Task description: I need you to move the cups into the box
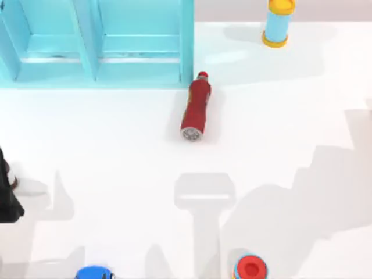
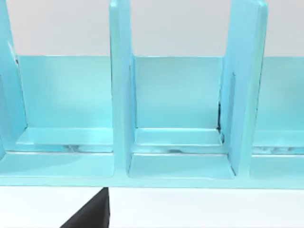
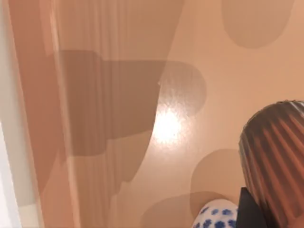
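Observation:
The two cups stand side by side in the right wrist view. The dark reddish-brown ribbed cup [image 3: 278, 166] is close beside the white cup with a blue pattern [image 3: 216, 217]. Both rest on a glossy tan-brown floor [image 3: 156, 123] with a wall rising along one side [image 3: 28, 118]. It looks like the inside of the box. A dark piece of my right gripper [image 3: 247, 211] sits right by the cups. My left gripper [image 1: 9, 197] hangs at the table's left edge. In the left wrist view a dark part of it [image 2: 90, 217] faces a cyan rack.
A cyan rack with upright dividers [image 1: 96, 43] [image 2: 121, 95] fills the back left. A red bottle [image 1: 196, 109] lies beside it at mid-table. A light-blue cylinder with yellow ends [image 1: 278, 22] stands at the back right. A blue round object [image 1: 93, 273] and a red-topped one [image 1: 250, 268] sit at the front edge.

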Controlling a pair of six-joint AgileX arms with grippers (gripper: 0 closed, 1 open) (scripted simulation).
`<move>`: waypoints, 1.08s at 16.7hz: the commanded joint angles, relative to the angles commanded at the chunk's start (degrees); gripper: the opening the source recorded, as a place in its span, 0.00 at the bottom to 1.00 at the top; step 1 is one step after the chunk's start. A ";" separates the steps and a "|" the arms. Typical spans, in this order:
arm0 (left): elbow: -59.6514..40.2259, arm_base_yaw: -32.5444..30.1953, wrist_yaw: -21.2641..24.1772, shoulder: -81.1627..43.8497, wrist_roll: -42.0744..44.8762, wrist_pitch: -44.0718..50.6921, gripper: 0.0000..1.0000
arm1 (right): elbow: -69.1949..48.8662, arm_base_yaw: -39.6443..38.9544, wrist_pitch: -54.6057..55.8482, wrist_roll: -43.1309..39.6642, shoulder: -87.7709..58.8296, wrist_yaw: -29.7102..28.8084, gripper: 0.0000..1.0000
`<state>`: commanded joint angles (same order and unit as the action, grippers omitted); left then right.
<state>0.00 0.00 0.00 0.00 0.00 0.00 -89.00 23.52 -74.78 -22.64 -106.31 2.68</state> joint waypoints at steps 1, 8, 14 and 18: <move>0.00 0.00 0.00 0.00 0.00 0.00 1.00 | 1.23 0.06 1.16 -0.07 -0.01 -0.07 0.00; 0.00 0.00 0.00 0.00 0.00 0.00 1.00 | 1.99 0.10 1.92 -0.11 -0.01 -0.15 0.15; 0.00 0.00 0.00 0.00 0.00 0.00 1.00 | 1.99 0.10 1.92 -0.11 -0.01 -0.15 0.60; 0.00 0.00 0.00 0.00 0.00 0.00 1.00 | 1.99 0.10 1.92 -0.11 -0.01 -0.15 0.90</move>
<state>0.00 0.00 0.00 0.00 0.00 0.00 -87.01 23.62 -72.86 -22.75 -106.32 2.54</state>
